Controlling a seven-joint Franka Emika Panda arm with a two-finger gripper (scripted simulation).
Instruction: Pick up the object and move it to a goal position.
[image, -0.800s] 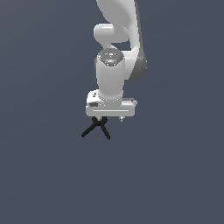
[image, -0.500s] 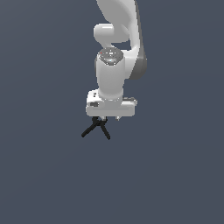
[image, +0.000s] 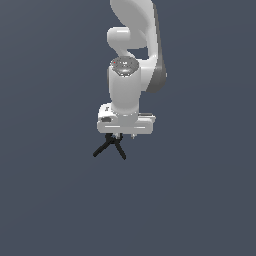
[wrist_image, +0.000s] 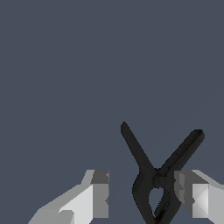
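Not much has changed over the last second: the white two-fingered robot gripper (image: 119, 136) sits in about the same spot in the exterior view as before, with the small thin black clamp with two splayed legs (image: 110, 146) poking out right under it, same pose as earlier. So I'd guess the arm is settling in over the grasp and hasn't lifted anything so far.

In the wrist view the clamp (wrist_image: 159, 175) sits between the two white fingers (wrist_image: 94, 194) but way off centre: it's pressed up against one finger, and there's a clear gap to the other. The jaws are spread wide apart and aren't pinching anything yet (there's a tiny red spot at the clamp's base, barely visible).

Room-wise it's dead easy. Flat dark grey-blue floor (image: 200, 200) all around, no walls, edges or other stuff in either view. No goal marker shows up, so I can't tell which way it has to go.
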